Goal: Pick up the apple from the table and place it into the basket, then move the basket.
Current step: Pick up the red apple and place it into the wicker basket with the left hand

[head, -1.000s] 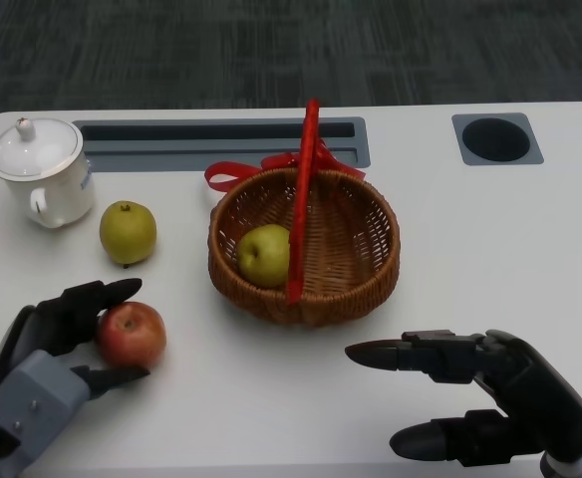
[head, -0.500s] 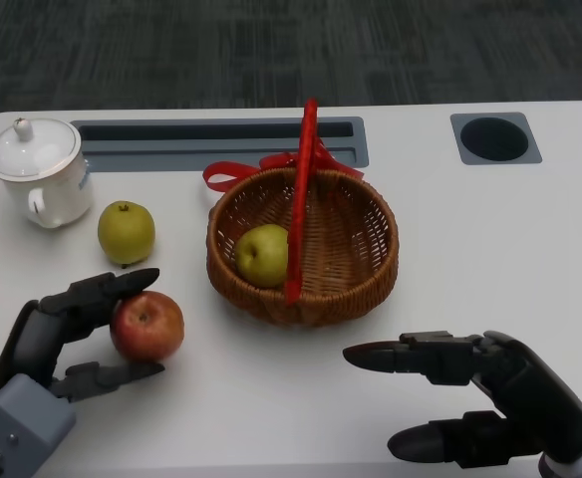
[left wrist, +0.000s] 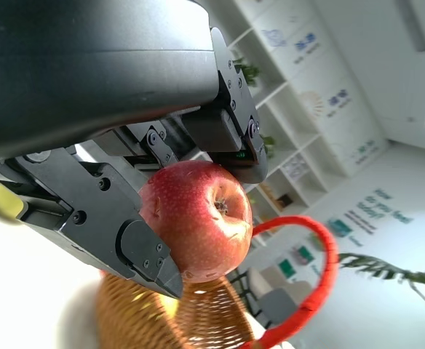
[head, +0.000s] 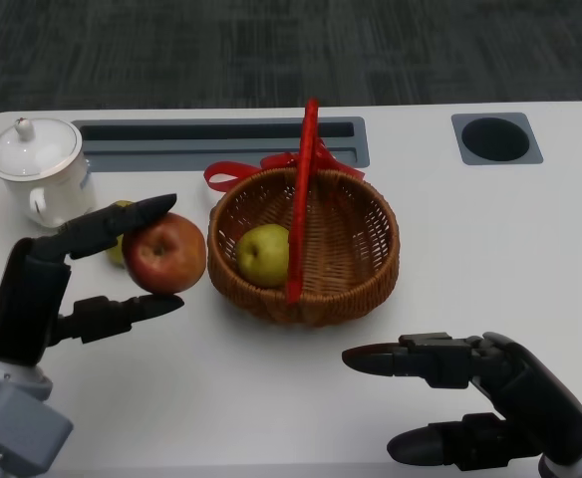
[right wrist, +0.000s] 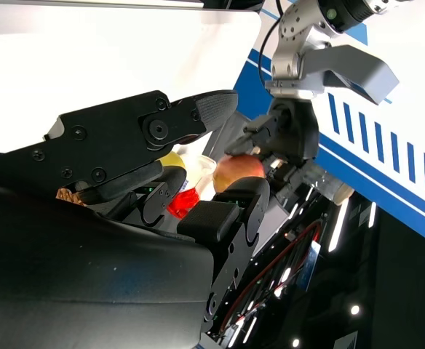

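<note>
Apple (head: 165, 253) now lifted off worktop (head: 490, 249) toward basket (head: 356, 264), pinched in left hand (head: 67, 279). Right hand (head: 470, 398) w/ fingers apart, holds nothing.

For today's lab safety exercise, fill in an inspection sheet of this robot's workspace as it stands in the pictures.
Surface: white table, grey slot and round recess at its far edge.
Job's things: red apple held off the table beside the wicker basket; the basket holds a green fruit.
Clutter: white lidded cup; second green fruit mostly hidden behind the apple.
Hands: left hand grips the apple; right hand holds nothing, fingers apart.
Cables: black cable at the left arm.
Surroundings: dark carpet.
</note>
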You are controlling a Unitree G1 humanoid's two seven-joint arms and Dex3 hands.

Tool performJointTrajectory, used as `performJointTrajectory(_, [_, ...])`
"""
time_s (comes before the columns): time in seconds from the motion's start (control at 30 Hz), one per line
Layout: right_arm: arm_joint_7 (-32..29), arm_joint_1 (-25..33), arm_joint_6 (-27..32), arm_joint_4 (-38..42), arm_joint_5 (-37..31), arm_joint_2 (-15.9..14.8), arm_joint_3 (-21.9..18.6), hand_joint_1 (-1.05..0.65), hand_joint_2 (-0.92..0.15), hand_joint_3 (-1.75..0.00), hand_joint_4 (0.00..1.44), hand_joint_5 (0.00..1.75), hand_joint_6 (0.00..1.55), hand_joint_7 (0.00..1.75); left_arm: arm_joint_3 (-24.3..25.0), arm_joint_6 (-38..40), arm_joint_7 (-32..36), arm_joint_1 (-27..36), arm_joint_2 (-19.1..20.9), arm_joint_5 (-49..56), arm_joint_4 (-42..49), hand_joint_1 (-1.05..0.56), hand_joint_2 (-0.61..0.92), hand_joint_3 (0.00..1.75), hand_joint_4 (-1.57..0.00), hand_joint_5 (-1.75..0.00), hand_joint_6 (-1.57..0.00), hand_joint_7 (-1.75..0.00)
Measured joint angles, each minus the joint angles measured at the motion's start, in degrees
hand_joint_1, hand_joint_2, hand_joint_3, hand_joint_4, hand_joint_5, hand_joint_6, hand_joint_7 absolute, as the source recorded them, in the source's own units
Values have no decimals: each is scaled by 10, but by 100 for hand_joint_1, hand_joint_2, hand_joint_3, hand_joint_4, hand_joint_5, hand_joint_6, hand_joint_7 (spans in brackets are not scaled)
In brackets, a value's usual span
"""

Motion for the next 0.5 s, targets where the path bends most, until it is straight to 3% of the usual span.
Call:
performJointTrajectory(0.23, [0, 0, 1, 0, 0, 3, 1, -52, -92, -6, 78, 1, 71, 1, -16, 29, -15, -51, -18, 2, -6, -14, 81, 0, -122, -9, -112, -1])
performJointTrajectory(0.5, [-7, 3, 1, -1, -4, 10, 0, -52, -92, -6, 79, 1, 72, 1, -34, 76, -31, -128, -43, 6, 74, -17, 81, 0, -123, -8, -112, 0])
